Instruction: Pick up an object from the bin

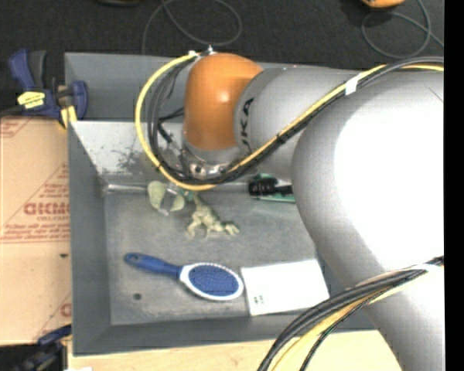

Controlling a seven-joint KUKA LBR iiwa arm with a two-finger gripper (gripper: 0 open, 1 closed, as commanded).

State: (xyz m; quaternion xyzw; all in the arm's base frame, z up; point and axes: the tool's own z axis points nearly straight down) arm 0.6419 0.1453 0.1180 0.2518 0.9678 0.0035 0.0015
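A silver robot arm with an orange wrist cover (216, 99) reaches into a grey metal bin (89, 238). Its gripper (174, 192) hangs low near the bin's back wall, mostly hidden under the wrist, so it cannot be told whether the jaws are released or clenched.

Directly beneath the jaws lies a small pale yellow-green lumpy object (159, 196) (too unclear to say what kind of thing it is). Just beside the jaws, toward the bin's middle, lies a pale beige toy figure with spread limbs (209, 222). A black and green pen-like tool (269, 187) lies near the jaws on the arm's side. Well apart from the jaws, by the front wall, lie a blue plastic hairbrush with a round head (209, 280) and a flat white card (286, 287).

The lumpy object looks light and probably soft or rubbery, so it is unlikely to break. A pinch across its narrowest part would likely hold best.
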